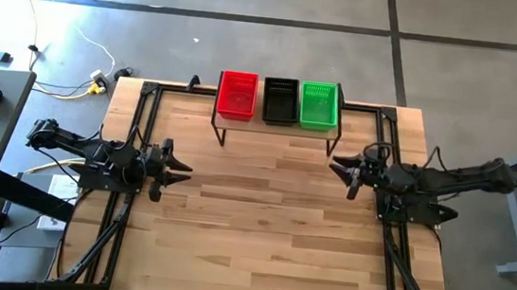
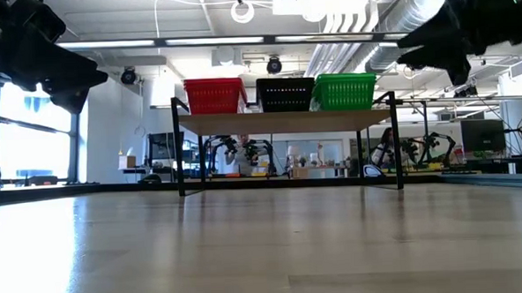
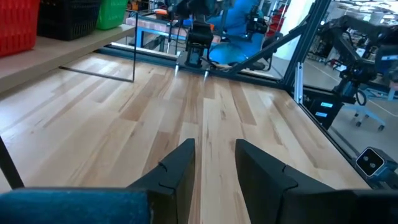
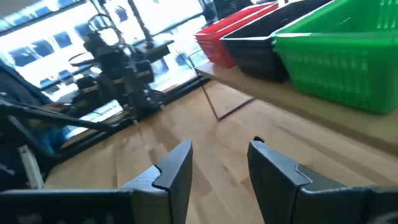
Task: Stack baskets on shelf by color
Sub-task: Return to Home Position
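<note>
My left gripper (image 1: 178,168) hangs over the left side of the table (image 1: 260,231) and my right gripper (image 1: 340,166) over the right side, near the shelf's right legs. Both sets of jaws stand apart with nothing between them.

The shelf (image 1: 275,127) stands at the middle of the table's far edge. On its plank the red baskets (image 1: 237,95) sit at the left end, the black baskets (image 1: 280,100) in the middle and the green baskets (image 1: 318,105) at the right end. The stacks are just beside one another, each nested by colour. I cannot count how many are in each stack.

I judge these baskets to be light, thin mesh plastic, with walls that give under a squeeze and a rim that is the stiffest part. I would pinch a short wall at the rim, one finger inside and one outside. The plastic looks smooth, so a shallow grip could slip, and a nested basket may drag up the one beneath it. With the colours sorted, I judge the job is all but finished.

The table is pale planked wood, smooth and level, with black frame rails (image 1: 142,124) along its sides. Beyond it there is a grey floor (image 1: 251,21) with cables (image 1: 64,88) off the far left corner, ducts (image 2: 431,6) overhead, bright windows (image 2: 31,130) and other arms at benches behind the shelf.
</note>
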Action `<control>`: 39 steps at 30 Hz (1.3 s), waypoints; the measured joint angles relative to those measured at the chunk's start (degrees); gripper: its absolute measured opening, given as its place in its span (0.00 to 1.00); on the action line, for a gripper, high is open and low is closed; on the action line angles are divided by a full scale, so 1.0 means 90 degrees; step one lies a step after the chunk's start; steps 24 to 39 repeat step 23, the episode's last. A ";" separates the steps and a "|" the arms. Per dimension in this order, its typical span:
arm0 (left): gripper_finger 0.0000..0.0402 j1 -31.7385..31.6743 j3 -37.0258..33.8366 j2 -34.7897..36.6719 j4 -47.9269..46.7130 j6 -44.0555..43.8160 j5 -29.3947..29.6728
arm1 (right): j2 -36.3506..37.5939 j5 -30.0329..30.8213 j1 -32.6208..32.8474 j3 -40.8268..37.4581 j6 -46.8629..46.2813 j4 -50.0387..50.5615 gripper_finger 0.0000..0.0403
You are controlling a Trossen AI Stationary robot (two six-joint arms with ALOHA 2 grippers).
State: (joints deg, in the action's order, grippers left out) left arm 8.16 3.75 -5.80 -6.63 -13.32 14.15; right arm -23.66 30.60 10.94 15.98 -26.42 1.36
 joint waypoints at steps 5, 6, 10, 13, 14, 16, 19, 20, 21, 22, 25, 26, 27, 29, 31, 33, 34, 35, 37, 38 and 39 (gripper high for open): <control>0.26 0.0000 0.0000 0.0000 0.0000 0.0000 -0.0002 | 0.0537 -0.0295 0.0000 -0.0843 0.0213 -0.0810 0.34; 0.26 0.0000 0.0000 0.0000 0.0000 0.0000 -0.0002 | 0.0641 -0.0311 0.0000 -0.0981 0.0233 -0.0920 0.34; 0.26 0.0000 0.0000 0.0000 0.0002 -0.0001 -0.0002 | 0.1034 -0.0412 0.0000 -0.1372 0.0278 -0.1063 0.34; 0.26 0.0000 0.0000 0.0000 0.0002 0.0000 -0.0002 | 0.1290 -0.0470 0.0000 -0.1568 0.0332 -0.1061 0.34; 0.26 0.0000 0.0000 0.0000 0.0002 0.0000 -0.0002 | 0.1370 -0.0469 0.0000 -0.1636 0.0369 -0.1061 0.34; 0.26 0.0000 0.0000 0.0000 0.0002 0.0000 -0.0002 | 0.1496 -0.0428 -0.0001 -0.1711 0.0392 -0.0940 0.34; 0.26 0.0000 0.0000 -0.0002 0.0003 0.0000 -0.0002 | 0.1573 -0.0239 -0.0002 -0.1711 0.0376 -0.0620 0.34; 0.26 0.0000 0.0000 -0.0002 0.0002 -0.0002 -0.0002 | 0.1564 -0.0217 -0.0003 -0.1711 0.0419 -0.0619 0.34; 0.26 0.0000 0.0002 -0.0002 0.0002 -0.0002 -0.0002 | 0.1557 -0.0200 -0.0005 -0.1711 0.0441 -0.0619 0.34; 0.26 0.0000 0.0002 -0.0002 0.0004 -0.0002 -0.0002 | 0.1557 -0.0193 -0.0005 -0.1711 0.0435 -0.0619 0.34; 0.26 0.0000 0.0002 -0.0002 0.0004 -0.0002 -0.0003 | 0.1549 -0.0193 -0.0005 -0.1711 0.0369 -0.0619 0.34; 0.26 0.0000 0.0002 -0.0002 0.0004 -0.0002 -0.0003 | 0.1549 -0.0193 -0.0005 -0.1711 0.0369 -0.0619 0.34; 0.26 0.0000 0.0002 -0.0002 0.0004 -0.0002 -0.0003 | 0.1549 -0.0193 -0.0005 -0.1711 0.0369 -0.0619 0.34; 0.26 0.0000 0.0002 -0.0002 0.0004 -0.0002 -0.0003 | 0.1549 -0.0193 -0.0005 -0.1711 0.0369 -0.0619 0.34; 0.26 0.0000 0.0002 -0.0002 0.0004 -0.0002 -0.0003 | 0.1549 -0.0193 -0.0005 -0.1711 0.0369 -0.0619 0.34; 0.26 0.0000 0.0002 -0.0002 0.0004 -0.0002 -0.0003 | 0.1549 -0.0193 -0.0005 -0.1711 0.0369 -0.0619 0.34; 0.26 0.0000 0.0002 -0.0002 0.0004 -0.0002 -0.0003 | 0.1549 -0.0193 -0.0005 -0.1711 0.0369 -0.0619 0.34; 0.26 0.0000 0.0002 -0.0002 0.0004 -0.0002 -0.0003 | 0.1549 -0.0193 -0.0005 -0.1711 0.0369 -0.0619 0.34; 0.26 0.0000 0.0002 -0.0002 0.0004 -0.0002 -0.0003 | 0.1549 -0.0193 -0.0005 -0.1711 0.0369 -0.0619 0.34; 0.26 0.0000 0.0002 -0.0002 0.0004 -0.0002 -0.0003 | 0.1549 -0.0193 -0.0005 -0.1711 0.0369 -0.0619 0.34; 0.26 0.0000 0.0002 -0.0002 0.0004 -0.0002 -0.0003 | 0.1549 -0.0193 -0.0005 -0.1711 0.0369 -0.0619 0.34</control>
